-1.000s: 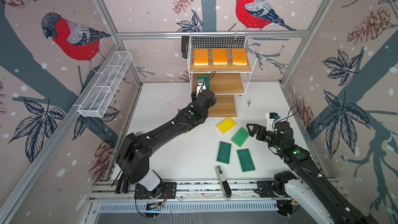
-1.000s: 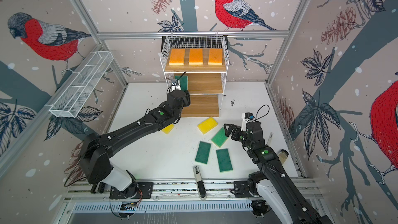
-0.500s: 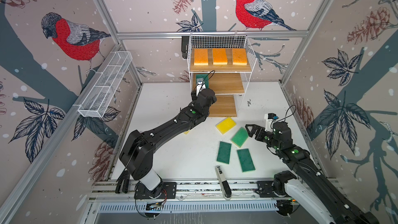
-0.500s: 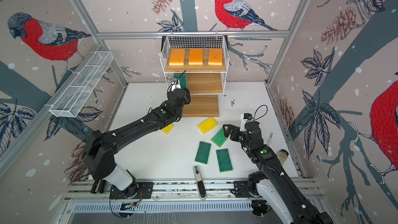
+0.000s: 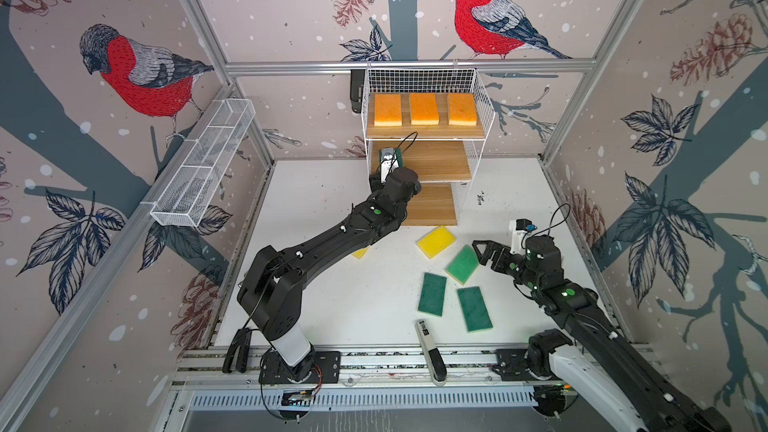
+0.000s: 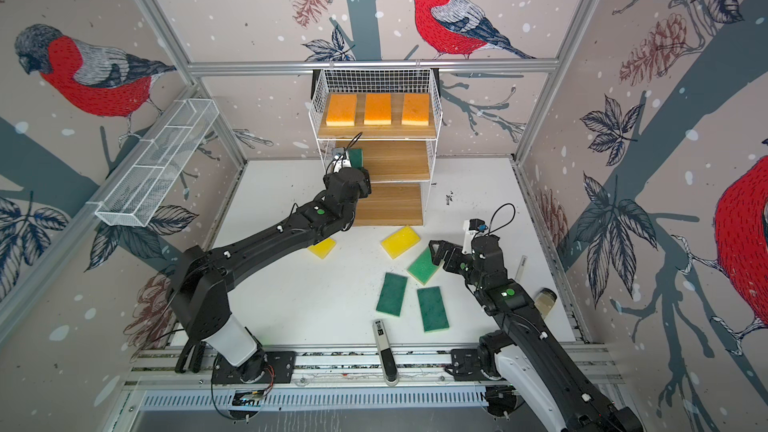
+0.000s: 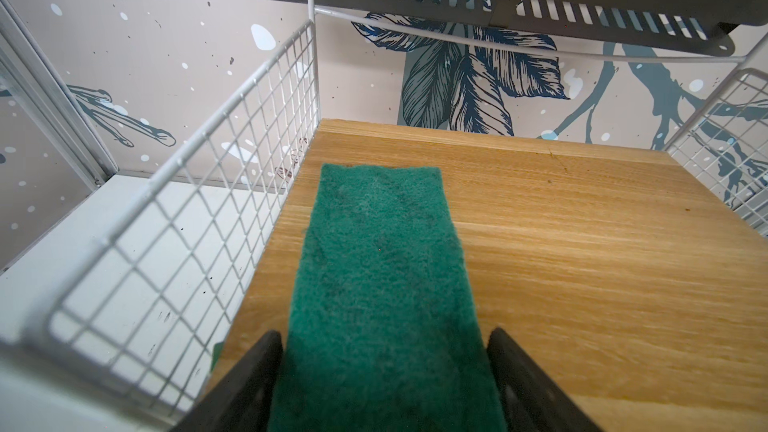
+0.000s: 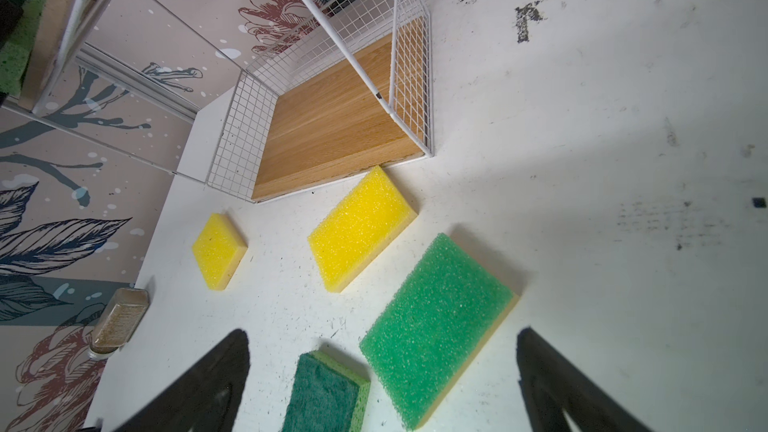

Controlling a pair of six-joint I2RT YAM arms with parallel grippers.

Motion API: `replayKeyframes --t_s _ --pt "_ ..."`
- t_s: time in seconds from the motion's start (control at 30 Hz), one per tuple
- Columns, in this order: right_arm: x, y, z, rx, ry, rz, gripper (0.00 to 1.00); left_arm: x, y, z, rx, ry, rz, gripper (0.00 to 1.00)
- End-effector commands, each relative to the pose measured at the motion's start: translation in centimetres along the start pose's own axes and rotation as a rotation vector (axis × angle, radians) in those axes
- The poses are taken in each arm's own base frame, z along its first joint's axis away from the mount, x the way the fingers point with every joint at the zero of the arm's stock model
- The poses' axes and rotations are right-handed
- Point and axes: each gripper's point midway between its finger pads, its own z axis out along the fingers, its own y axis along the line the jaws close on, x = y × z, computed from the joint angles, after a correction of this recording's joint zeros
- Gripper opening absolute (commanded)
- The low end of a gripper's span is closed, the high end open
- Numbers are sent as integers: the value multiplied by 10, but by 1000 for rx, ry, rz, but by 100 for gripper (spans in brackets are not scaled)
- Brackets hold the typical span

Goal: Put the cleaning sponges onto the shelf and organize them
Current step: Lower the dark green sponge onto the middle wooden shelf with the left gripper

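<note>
Placement on the middle tier is the step in hand: the left pincer (image 7: 384, 334) reaches into the white wire-grid shelf with three stepped light-wood boards (image 7: 208, 184). Its two black fingers (image 7: 257, 367) sit flush against the long sides of a dark green, flat rectangular scouring sponge (image 7: 382, 251), which lies flat on the middle board (image 7: 582, 243), running straight ahead of the pincer and close to the wire wall on one side. Whether the fingers pinch it or merely flank it cannot be told. Above the pincer, three orange rectangular sponges (image 5: 424, 108) sit in a row on the top board. Well apart, the right pincer (image 8: 383, 333) hovers spread wide over the white counter (image 5: 332, 305), with a light green foam sponge with a yellowish underlayer (image 8: 436, 326) just beneath and ahead of it. Two yellow sponges (image 8: 361, 226) lie beyond, and two more dark green ones (image 5: 432, 293) near it. Next, I judge, the left pincer must free its sponge and back straight out without dragging it, while the right closes on the light green one.
</note>
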Motion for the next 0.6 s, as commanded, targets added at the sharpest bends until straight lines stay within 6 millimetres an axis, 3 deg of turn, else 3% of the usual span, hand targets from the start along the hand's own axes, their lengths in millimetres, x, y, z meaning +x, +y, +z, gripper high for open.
replayKeyframes --t_s 0.0,0.57 --pt "-4 4 0 -16 -17 -4 100 -2 4 0 -30 -1 -7 79" --pt "-7 8 -4 -24 -31 -5 100 -27 4 -24 53 -25 -102 82"
